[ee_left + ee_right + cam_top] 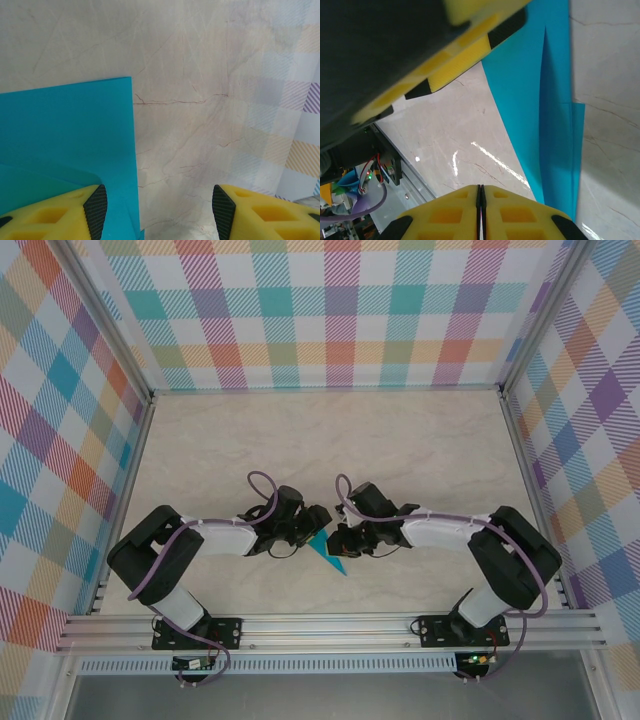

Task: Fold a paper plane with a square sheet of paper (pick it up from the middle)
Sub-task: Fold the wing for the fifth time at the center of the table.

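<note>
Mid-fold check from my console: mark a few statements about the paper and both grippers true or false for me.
1. The left gripper stands open. True.
2. The right gripper is spread wide. False: its fingers are pressed together.
3. In the top view, the paper sits between the two grippers. True.
4. The paper is red. False: it is teal-blue.
5. The paper is a flat sheet with no folds. False: the right wrist view shows a crease and overlapping layers.
</note>
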You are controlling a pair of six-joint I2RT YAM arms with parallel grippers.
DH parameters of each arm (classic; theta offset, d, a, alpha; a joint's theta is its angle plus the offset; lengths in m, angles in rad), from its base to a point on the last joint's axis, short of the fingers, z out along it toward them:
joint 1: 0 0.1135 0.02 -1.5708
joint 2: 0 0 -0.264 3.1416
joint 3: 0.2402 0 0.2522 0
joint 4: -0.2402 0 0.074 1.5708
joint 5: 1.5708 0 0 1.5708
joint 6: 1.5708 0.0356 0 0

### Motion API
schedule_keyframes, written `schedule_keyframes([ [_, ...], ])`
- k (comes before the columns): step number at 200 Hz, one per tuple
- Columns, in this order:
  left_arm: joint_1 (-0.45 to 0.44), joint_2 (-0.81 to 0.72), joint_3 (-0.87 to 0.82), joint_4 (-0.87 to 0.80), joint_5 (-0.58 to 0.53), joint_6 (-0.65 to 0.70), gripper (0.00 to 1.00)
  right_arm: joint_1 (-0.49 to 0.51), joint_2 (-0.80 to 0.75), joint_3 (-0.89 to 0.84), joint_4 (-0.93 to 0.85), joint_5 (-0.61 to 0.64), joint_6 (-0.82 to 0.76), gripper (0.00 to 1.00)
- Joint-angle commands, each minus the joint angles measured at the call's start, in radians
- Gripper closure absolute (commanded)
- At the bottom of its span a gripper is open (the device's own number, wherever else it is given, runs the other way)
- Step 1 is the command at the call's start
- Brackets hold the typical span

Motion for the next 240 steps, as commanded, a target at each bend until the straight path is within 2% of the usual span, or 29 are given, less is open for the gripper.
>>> schedule_keyframes([
  [1, -0.011, 0.022, 0.002, -0.067, -0.028, 0.018, 0.4, 0.004, 0.018, 0.025, 0.024, -0.017, 0.012, 0.89],
  [51, -0.01, 0.031, 0.005, -0.068, -0.021, 0.018, 0.4, 0.005, 0.088, 0.02, 0.053, -0.085, 0.012, 0.89],
  [92, -0.011, 0.021, 0.001, -0.077, -0.026, 0.02, 0.4, 0.004, 0.108, 0.005, -0.065, 0.003, -0.047, 0.89],
  [131, -0.01, 0.015, -0.001, -0.087, -0.03, 0.024, 0.4, 0.004, 0.096, -0.076, -0.078, 0.039, -0.059, 0.89],
  [240, -0.009, 0.017, -0.007, -0.086, -0.035, 0.024, 0.4, 0.004, -0.101, -0.165, -0.207, 0.067, -0.114, 0.87],
])
